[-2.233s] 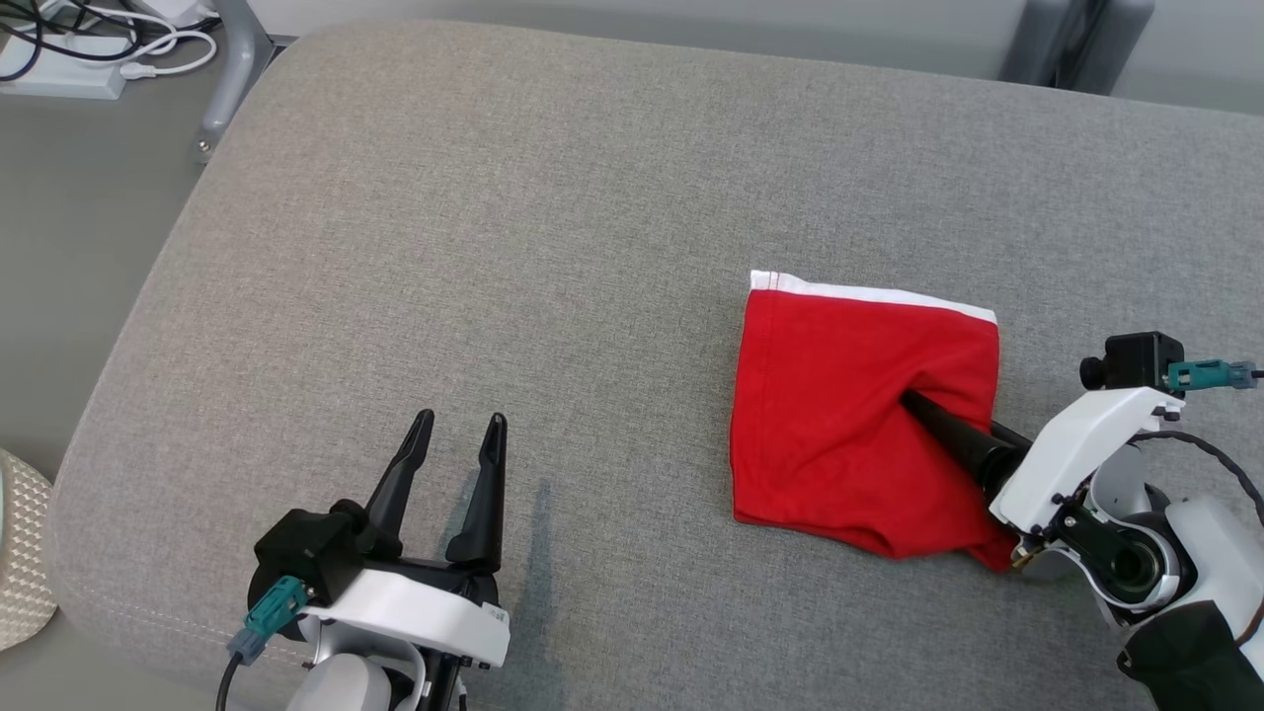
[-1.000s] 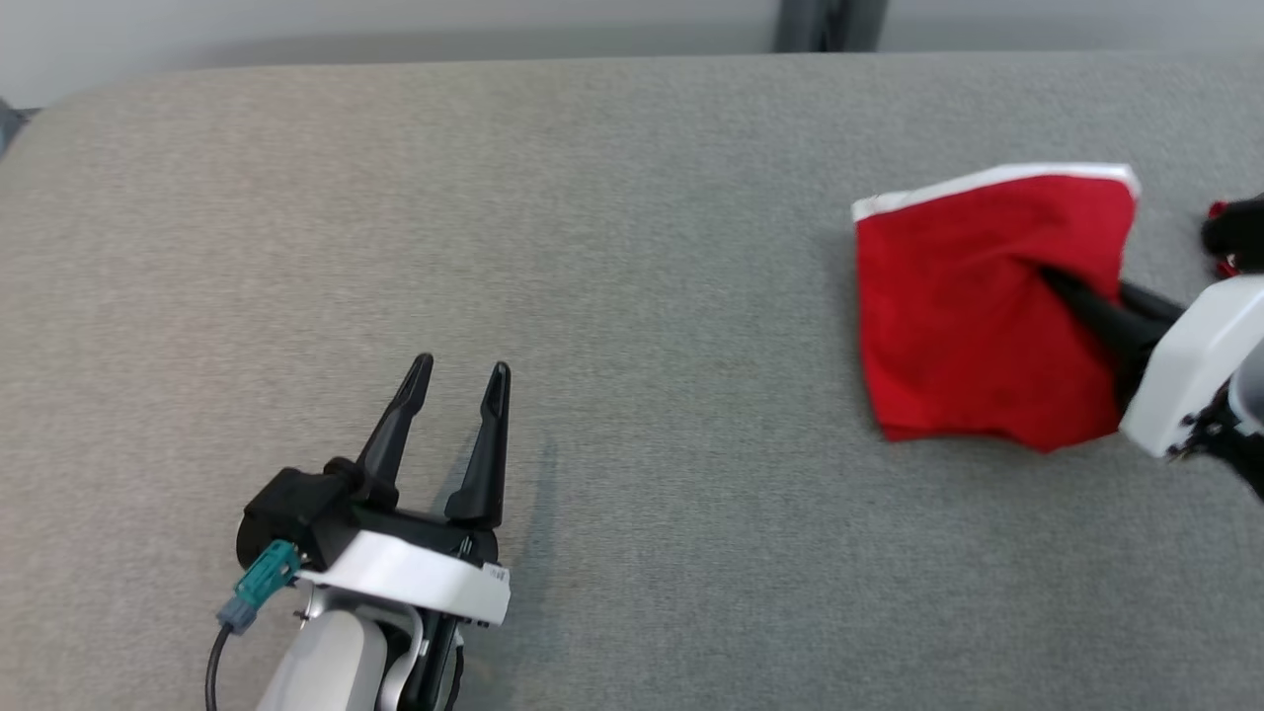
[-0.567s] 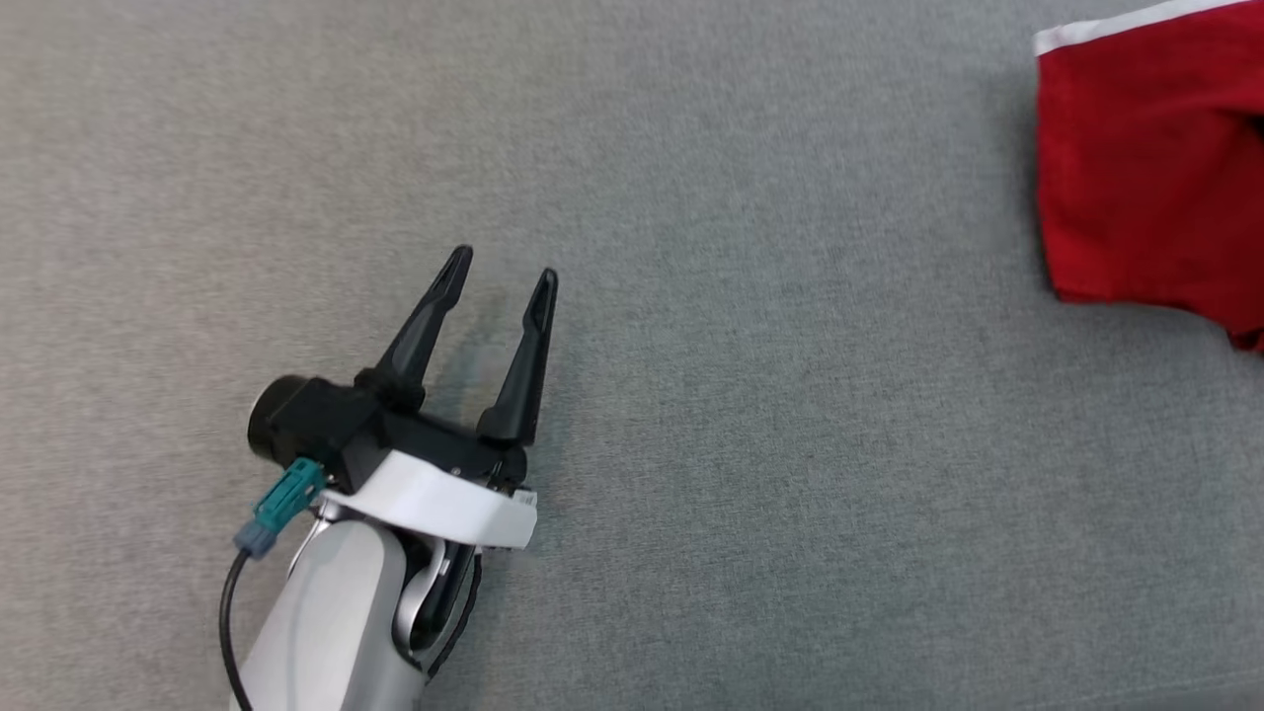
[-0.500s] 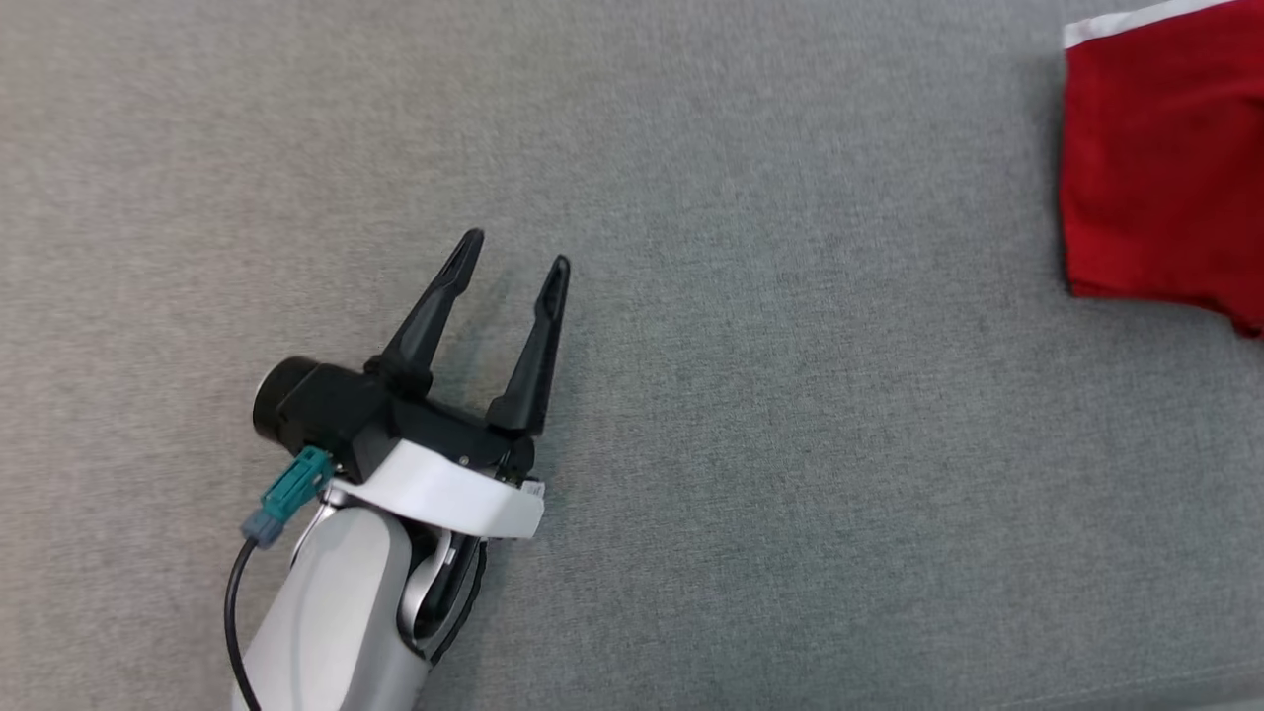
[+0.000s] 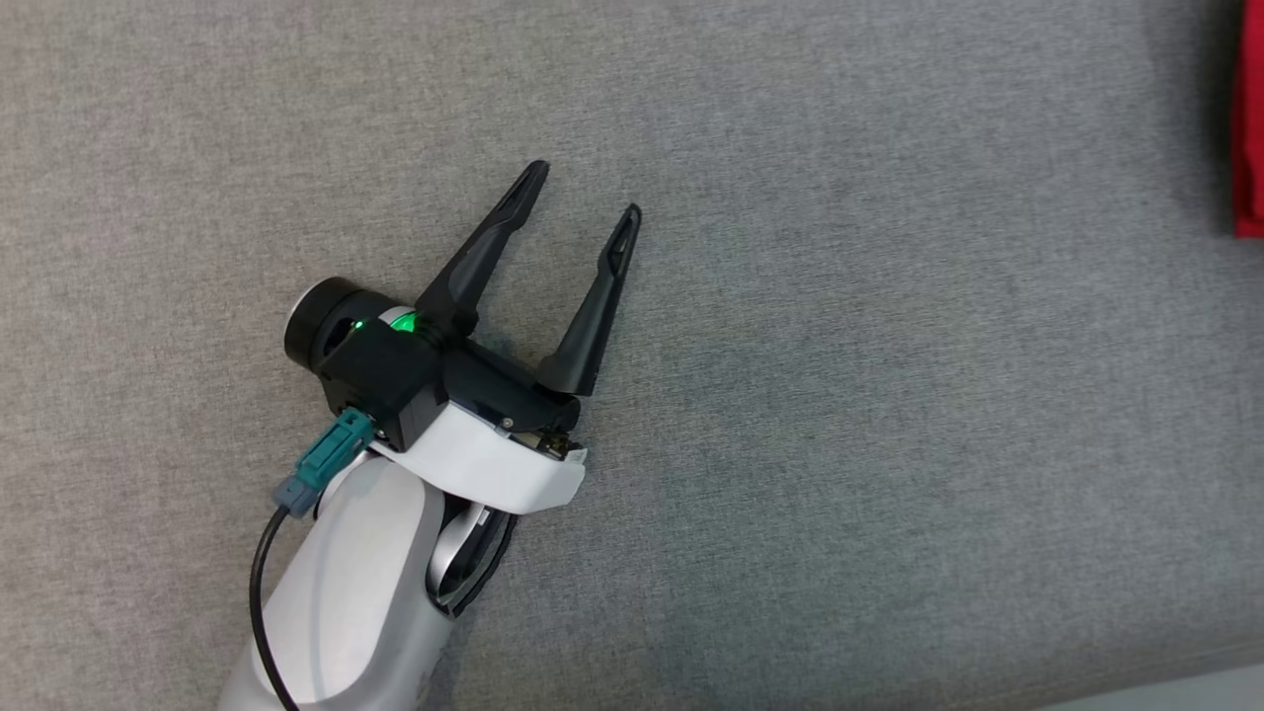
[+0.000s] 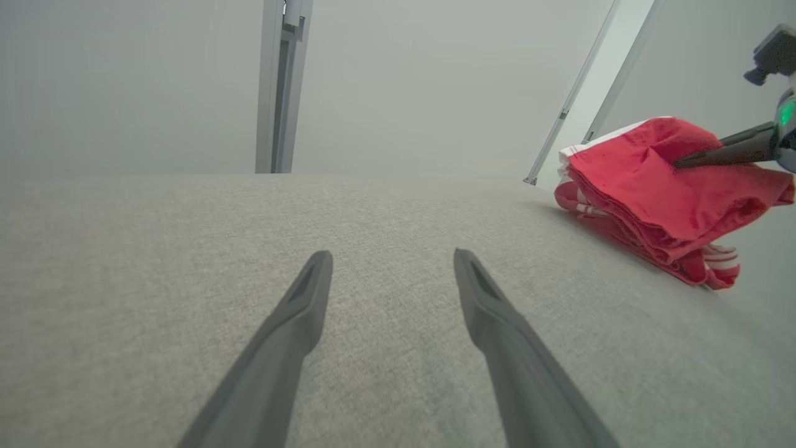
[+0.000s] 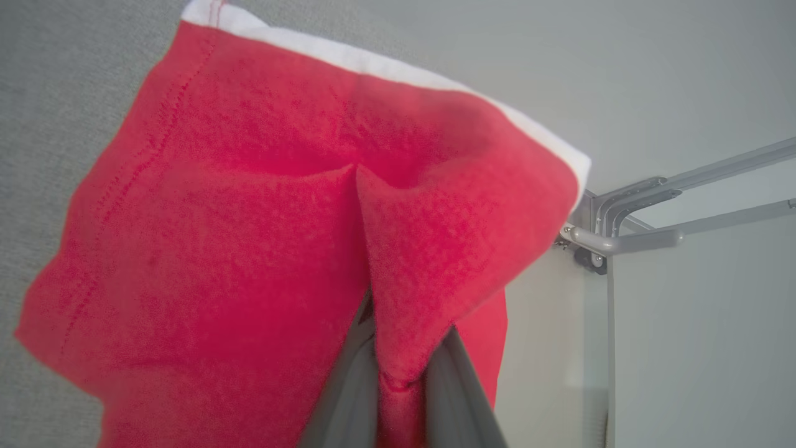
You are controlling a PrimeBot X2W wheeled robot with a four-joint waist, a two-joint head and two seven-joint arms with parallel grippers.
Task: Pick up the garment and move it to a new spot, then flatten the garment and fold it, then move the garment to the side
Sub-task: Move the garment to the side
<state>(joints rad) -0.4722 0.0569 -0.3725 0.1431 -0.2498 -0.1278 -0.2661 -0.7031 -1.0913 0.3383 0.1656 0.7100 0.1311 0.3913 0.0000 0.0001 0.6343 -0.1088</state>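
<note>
Bright, even light; a faint shadow lies beside the left pincer (image 5: 585, 190); wrist-view backgrounds are hazy and soft.

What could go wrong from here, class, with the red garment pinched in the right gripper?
1. The right gripper pinches one small fold of the garment; the lower layers sag and could unfold.
2. The garment hangs near the edge of the cushion, so released there it might slide off.
</note>
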